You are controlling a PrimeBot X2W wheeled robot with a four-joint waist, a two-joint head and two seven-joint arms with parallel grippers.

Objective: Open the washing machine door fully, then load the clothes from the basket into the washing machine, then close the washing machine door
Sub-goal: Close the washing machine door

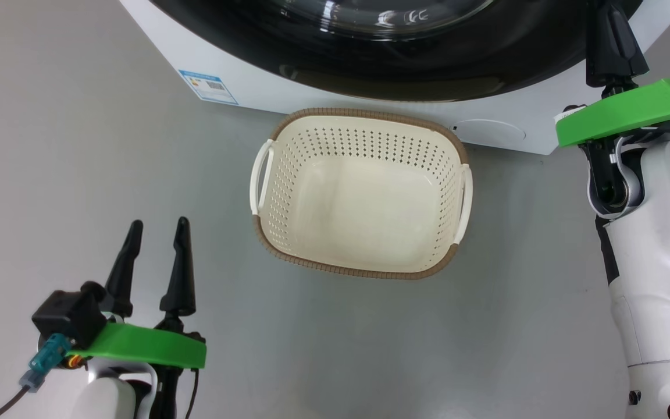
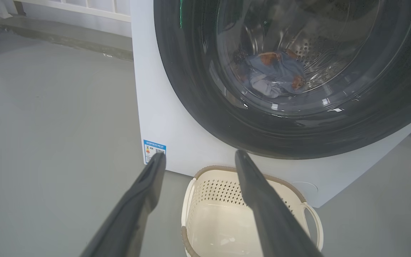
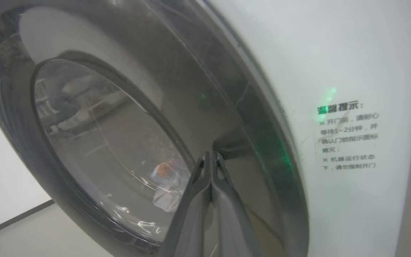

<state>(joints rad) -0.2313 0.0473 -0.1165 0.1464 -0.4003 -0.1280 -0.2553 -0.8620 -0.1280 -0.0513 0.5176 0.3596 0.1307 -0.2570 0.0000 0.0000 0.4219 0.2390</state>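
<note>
I see the washing machine door (image 2: 198, 78), a glossy black rim around bulging glass, lying flush against the white washing machine (image 1: 253, 70) along the top of the head view. Behind the glass sits one bundle of light blue clothes (image 2: 273, 76) with orange prints; I cannot tell how many pieces. One cream basket (image 1: 288, 192) stands mid-frame, its bottom bare. My left gripper (image 1: 159, 223) hovers at lower left, fingers spread, holding nothing. My right gripper (image 3: 211, 157), fingers pressed together on nothing, points at the door's rim.

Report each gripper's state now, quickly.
Left gripper: open, holding nothing, left of the small oval cream-white perforated plastic basket.
Right gripper: shut, holding nothing, fingertips near the large round black-rimmed glass washing machine door.
</note>
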